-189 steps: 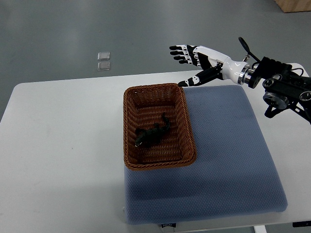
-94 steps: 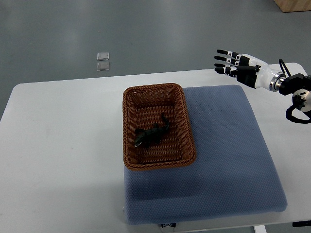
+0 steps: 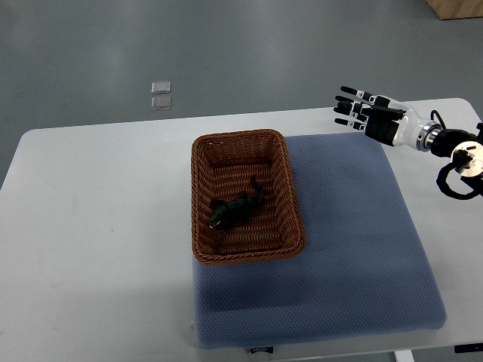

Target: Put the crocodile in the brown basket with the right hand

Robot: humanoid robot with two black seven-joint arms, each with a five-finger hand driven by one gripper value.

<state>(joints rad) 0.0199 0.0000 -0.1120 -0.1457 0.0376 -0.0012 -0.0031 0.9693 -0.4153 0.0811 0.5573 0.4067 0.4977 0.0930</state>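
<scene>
Brown wicker fills the middle of my view: the brown basket point(image 3: 247, 196) sits on the left part of a blue-grey mat point(image 3: 339, 249), which lies on the white surface point(image 3: 90, 226). I can see the crocodile point(image 3: 237, 207), dark green and almost black, lying on the basket floor, its body set diagonally, with the head toward the near left and the tail pointing up toward the far right. It rests inside the woven walls, touching no rim that I can make out. My right robot hand point(image 3: 367, 112) comes in from the right edge and hangs above the far right corner of the mat, well apart from the basket. Its fingers point(image 3: 349, 102) are stretched out and spread, pointing left, and they have hold of nothing. The white forearm and a black wrist joint point(image 3: 460, 151) trail off toward the picture's right border. Beyond the surface, on the grey floor, I see two small clear squares point(image 3: 161, 94) lying close together.
</scene>
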